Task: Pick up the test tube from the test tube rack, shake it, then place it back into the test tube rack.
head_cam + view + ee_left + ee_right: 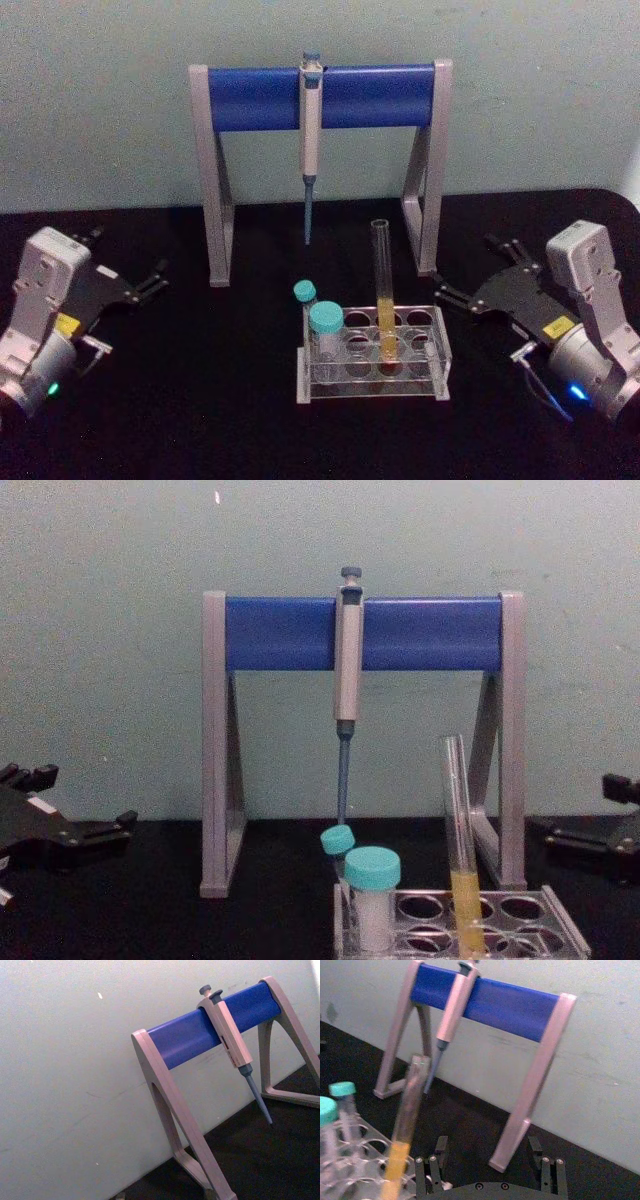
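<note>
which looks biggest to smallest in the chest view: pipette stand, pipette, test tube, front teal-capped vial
pipette stand
pipette
test tube, close behind, nearer the camera, so unsure
front teal-capped vial

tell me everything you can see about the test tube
The test tube is a tall, thin, clear glass-looking tube, open-topped, with yellow-orange liquid in its lower part. It stands nearly upright in a hole of the test tube rack, right of two teal-capped vials. Only the rack touches it; the left gripper and right gripper are open, off to either side.
</note>
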`<state>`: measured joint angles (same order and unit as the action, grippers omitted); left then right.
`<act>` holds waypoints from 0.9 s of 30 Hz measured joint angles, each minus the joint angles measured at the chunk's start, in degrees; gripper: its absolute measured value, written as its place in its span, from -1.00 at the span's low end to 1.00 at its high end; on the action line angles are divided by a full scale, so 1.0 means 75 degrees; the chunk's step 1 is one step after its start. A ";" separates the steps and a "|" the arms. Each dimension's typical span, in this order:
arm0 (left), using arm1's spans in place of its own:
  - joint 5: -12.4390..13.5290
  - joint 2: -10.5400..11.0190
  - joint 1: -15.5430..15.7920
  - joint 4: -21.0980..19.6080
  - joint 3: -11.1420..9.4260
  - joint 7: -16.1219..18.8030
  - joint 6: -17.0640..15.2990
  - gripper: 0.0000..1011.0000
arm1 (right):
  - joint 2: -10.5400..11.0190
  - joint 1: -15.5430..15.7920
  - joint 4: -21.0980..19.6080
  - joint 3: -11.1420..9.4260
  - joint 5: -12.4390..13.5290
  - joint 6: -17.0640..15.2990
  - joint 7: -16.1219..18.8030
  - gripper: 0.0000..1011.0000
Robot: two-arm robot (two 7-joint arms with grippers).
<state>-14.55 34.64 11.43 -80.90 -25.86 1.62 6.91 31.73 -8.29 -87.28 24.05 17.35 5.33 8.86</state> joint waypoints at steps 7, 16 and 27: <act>0.0001 0.0000 0.0000 0.0000 0.0000 0.0000 0.0000 1.00 | -0.0205 -0.0049 -0.0040 0.0057 0.0133 -0.0136 0.0464 0.98; 0.0000 0.0000 0.0000 0.0000 0.0000 0.0000 0.0000 1.00 | -0.0432 -0.0206 -0.0040 0.0104 0.0294 -0.0294 0.1070 0.98; 0.0000 0.0000 0.0000 0.0000 0.0000 0.0000 0.0000 1.00 | -0.0734 -0.0435 0.0130 0.0051 0.0533 -0.0799 0.1552 0.98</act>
<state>-14.55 34.65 11.43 -80.90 -25.86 1.62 6.91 26.23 -11.55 -86.30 24.43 21.35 -0.66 20.50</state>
